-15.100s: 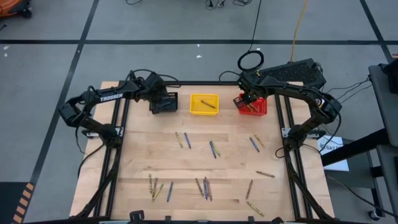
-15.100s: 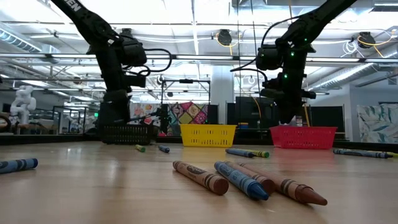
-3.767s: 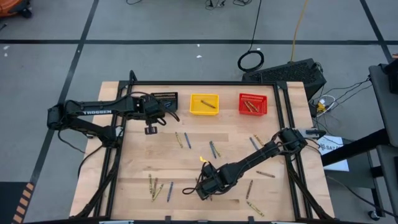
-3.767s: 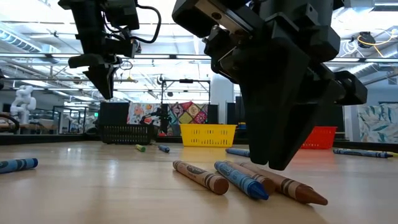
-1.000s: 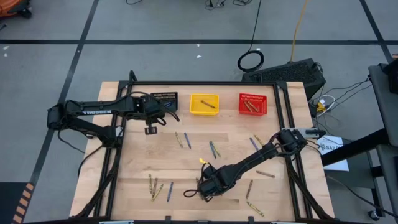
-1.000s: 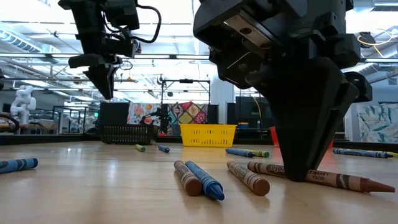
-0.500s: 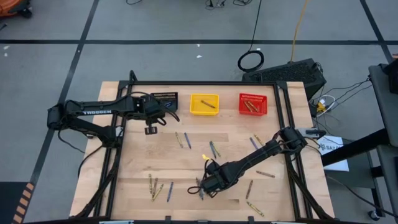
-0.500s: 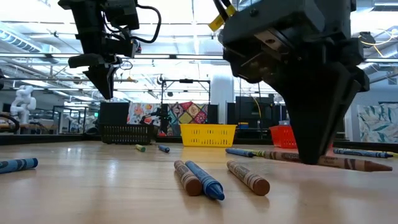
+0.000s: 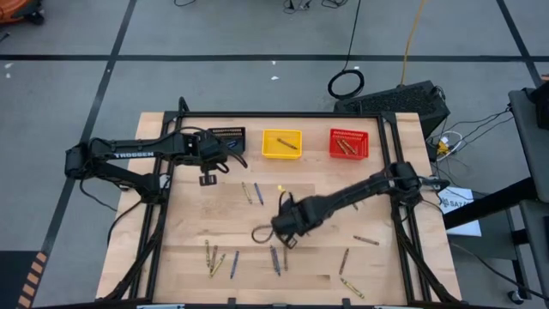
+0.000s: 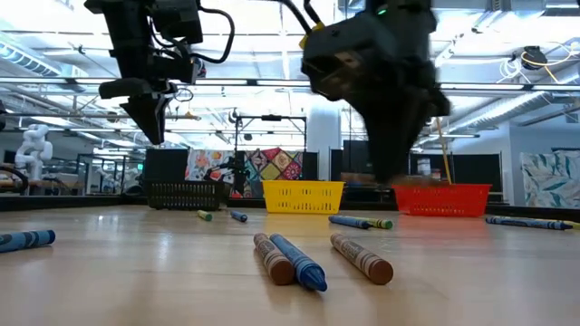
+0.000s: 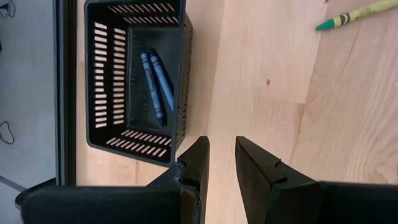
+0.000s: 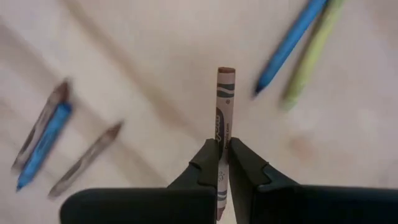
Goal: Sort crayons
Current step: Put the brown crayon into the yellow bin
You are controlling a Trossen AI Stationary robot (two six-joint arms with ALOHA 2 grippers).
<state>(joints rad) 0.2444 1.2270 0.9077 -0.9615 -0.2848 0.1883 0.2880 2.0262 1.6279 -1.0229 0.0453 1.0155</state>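
while the left gripper (image 9: 206,178) hangs above the table (image 9: 197,227) near the black bin (image 9: 227,136), its fingers (image 11: 198,160) stand a little apart with nothing between them. the black bin holds two blue crayons (image 11: 156,81) lying side by side, seen from the left wrist view, and a yellow-green crayon (image 11: 353,14) lies on the wood off to one side.

the right gripper (image 9: 287,241) is over the middle of the table, raised off the surface, its fingers (image 12: 205,163) clamped on a brown crayon (image 12: 224,102) that sticks straight out past the tips. below it in the right wrist view lie a blue crayon and a yellow-green one close together, and a brown-and-blue pair with another brown one well apart from them.

in the low view three loose crayons (image 10: 299,261) lie near the front, two brown and one blue. more crayons are scattered across the table in the high view. the yellow bin (image 9: 281,142) and red bin (image 9: 348,143) sit along the far edge, each with crayons inside.
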